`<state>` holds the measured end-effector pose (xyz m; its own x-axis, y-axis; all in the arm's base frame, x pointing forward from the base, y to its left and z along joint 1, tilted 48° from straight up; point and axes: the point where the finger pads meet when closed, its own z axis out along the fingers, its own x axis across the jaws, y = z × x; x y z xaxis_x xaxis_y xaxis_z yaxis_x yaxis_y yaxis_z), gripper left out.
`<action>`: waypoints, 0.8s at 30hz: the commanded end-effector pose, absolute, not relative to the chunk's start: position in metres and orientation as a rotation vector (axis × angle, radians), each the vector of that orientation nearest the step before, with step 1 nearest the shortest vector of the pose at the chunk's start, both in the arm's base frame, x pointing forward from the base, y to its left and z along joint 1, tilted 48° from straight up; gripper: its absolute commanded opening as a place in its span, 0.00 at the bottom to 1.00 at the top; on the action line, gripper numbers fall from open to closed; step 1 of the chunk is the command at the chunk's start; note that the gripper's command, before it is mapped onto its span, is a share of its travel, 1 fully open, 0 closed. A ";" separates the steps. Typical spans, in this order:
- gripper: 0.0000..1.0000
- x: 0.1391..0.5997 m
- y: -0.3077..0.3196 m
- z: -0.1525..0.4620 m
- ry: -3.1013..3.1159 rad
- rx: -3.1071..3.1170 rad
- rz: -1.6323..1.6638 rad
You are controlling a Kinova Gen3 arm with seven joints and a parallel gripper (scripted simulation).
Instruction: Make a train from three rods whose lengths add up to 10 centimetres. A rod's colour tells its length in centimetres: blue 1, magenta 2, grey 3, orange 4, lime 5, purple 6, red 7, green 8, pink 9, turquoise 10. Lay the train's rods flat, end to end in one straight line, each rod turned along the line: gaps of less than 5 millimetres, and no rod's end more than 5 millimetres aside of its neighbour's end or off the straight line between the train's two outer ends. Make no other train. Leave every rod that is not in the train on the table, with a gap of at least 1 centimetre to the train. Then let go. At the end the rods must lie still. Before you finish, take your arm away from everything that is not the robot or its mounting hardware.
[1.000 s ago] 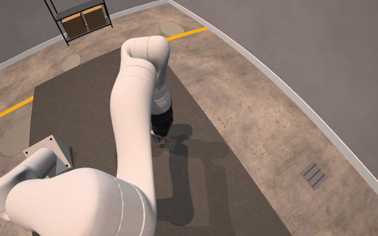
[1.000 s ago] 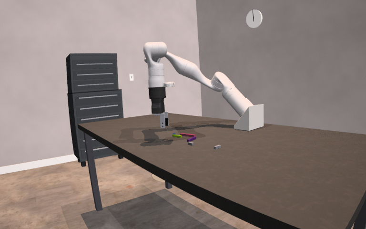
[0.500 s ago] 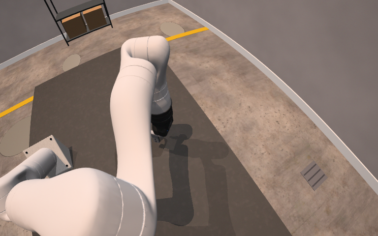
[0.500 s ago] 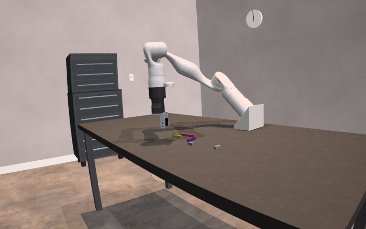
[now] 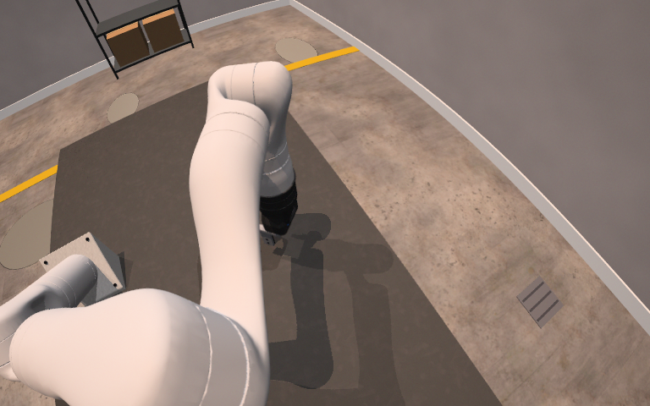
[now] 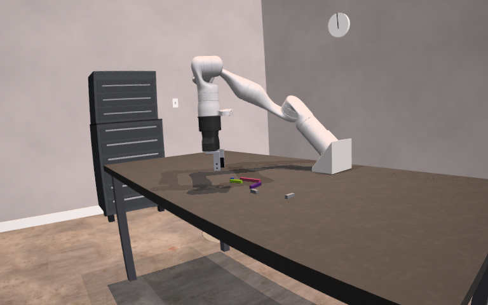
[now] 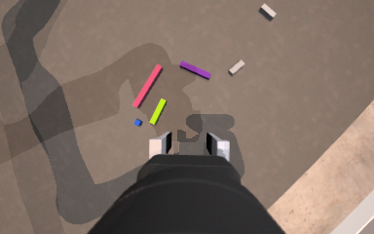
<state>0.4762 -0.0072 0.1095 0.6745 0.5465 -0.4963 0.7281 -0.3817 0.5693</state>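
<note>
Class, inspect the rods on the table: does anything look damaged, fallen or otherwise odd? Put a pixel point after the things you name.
Nothing stands out. The blue rod (image 6: 232, 178) (image 7: 138, 122), lime rod (image 6: 236, 181) (image 7: 158, 111) and others lie separately, flat and apparently whole; their differing angles simply suit an unbuilt train.

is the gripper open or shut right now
Open: in the wrist view its two fingers stand wide apart, with no rod between them.

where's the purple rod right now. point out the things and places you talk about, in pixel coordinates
In the wrist view, the purple rod (image 6: 255, 184) (image 7: 195, 70) lies above centre, between the long pink-red rod (image 6: 250, 179) (image 7: 147, 86) and the nearer grey rod (image 6: 254, 191) (image 7: 237, 67).
</note>
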 end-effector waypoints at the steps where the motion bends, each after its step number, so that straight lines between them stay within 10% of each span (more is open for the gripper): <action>1: 1.00 0.478 -0.006 0.110 0.987 2.085 -0.275; 24: 1.00 0.470 0.007 0.096 0.814 2.153 -0.186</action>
<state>0.4724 0.0006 0.1014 0.7751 0.4898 -0.3992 0.6182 -0.4569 0.6396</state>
